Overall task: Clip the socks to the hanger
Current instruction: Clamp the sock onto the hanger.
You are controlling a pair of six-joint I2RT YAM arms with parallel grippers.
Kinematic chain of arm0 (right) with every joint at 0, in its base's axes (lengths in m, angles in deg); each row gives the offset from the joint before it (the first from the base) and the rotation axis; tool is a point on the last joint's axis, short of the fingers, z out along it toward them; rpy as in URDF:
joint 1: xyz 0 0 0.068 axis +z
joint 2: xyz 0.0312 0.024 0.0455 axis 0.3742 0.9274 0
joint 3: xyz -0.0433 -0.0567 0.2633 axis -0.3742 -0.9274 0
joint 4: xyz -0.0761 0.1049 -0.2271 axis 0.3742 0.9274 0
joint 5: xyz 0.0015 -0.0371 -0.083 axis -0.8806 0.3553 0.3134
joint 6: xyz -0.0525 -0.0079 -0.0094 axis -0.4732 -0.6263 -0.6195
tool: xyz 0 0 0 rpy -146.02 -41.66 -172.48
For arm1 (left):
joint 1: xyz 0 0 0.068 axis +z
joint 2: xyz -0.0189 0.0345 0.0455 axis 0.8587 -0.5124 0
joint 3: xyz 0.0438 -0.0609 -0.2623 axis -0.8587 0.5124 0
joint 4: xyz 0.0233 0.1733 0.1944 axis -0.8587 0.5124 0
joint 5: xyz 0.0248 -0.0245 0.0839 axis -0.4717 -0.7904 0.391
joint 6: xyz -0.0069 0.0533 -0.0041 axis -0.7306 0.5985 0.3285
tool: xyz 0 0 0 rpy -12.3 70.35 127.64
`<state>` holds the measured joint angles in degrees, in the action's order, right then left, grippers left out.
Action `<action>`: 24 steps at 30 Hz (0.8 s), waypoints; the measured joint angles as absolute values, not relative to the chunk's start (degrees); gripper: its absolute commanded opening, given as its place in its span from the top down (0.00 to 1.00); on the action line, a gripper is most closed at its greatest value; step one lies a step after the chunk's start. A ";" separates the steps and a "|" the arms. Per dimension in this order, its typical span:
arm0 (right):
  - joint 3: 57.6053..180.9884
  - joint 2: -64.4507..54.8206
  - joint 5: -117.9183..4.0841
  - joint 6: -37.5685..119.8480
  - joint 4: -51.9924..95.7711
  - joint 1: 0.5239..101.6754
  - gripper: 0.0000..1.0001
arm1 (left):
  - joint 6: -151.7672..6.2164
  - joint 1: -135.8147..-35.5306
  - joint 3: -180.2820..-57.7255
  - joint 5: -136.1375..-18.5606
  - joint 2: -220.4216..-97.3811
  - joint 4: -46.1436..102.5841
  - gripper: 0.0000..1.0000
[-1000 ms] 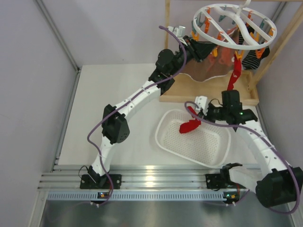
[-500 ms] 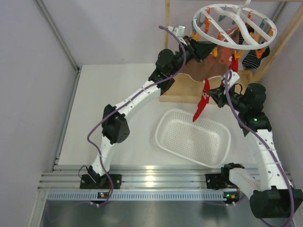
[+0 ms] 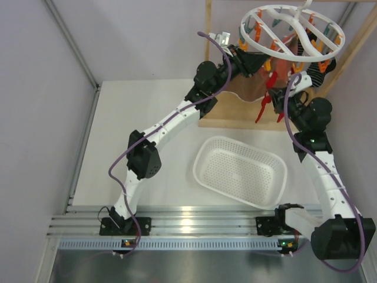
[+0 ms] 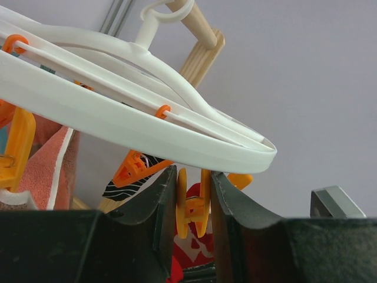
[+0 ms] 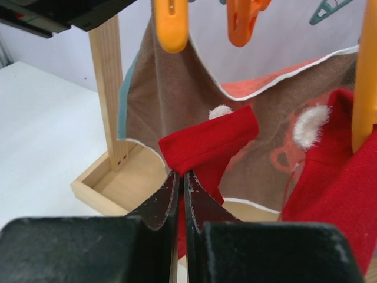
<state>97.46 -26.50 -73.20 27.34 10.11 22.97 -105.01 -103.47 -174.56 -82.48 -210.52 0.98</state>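
1. since a second ago the right arm has swung up from the white basket [image 3: 241, 171] to the hanger [image 3: 253, 40], taking a red sock [image 3: 262, 109] with it. the left arm has not shifted.
2. right gripper [image 5: 179, 177]: the jaws are pinched almost together on the lower edge of the red sock's [image 5: 209, 144] folded cuff. the sock's cuff stands above the fingertips. in the top view this gripper [image 3: 275, 91] sits under the hanger's 7 o'clock rim, and the sock trails from it toward 7 o'clock.
3. left gripper [image 4: 192, 203]: its fingers [image 4: 159, 212] stand on either side of an orange clip [image 4: 192, 206] and touch both flanks, so the jaws are narrow and closed on it. the clip hangs just under the hanger's white rim [image 4: 118, 124]. from above, this gripper [image 3: 262, 65] reaches in at the ring's 8 o'clock side.
4. at 3 o'clock of the held sock a second red sock [image 5: 324, 183] hangs beneath another orange clip at the picture's edge.
5. the larger brown-and-salmon cloth [image 5: 165, 106] hangs behind both, at 12 o'clock of the right fingertips.
6. a post of the wooden frame [image 5: 109, 88] stands at 10 o'clock, and the frame's tray base lies below the socks.
7. the black striped socks [image 3: 323, 66] hang under the ring's 4 o'clock rim.
8. the white basket lies on the table [image 3: 135, 118], at 7 o'clock from the right gripper and well apart from it.
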 measured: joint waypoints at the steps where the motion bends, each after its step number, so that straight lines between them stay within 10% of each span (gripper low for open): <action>1: 97.46 -26.06 -72.63 27.89 9.35 23.05 1.00 | -105.10 -103.49 -174.56 -82.48 -210.52 1.02 1.00; 24: 97.46 -25.10 -66.71 30.34 -0.66 26.75 1.00 | -106.69 -103.51 -174.56 -82.23 -210.52 2.07 1.00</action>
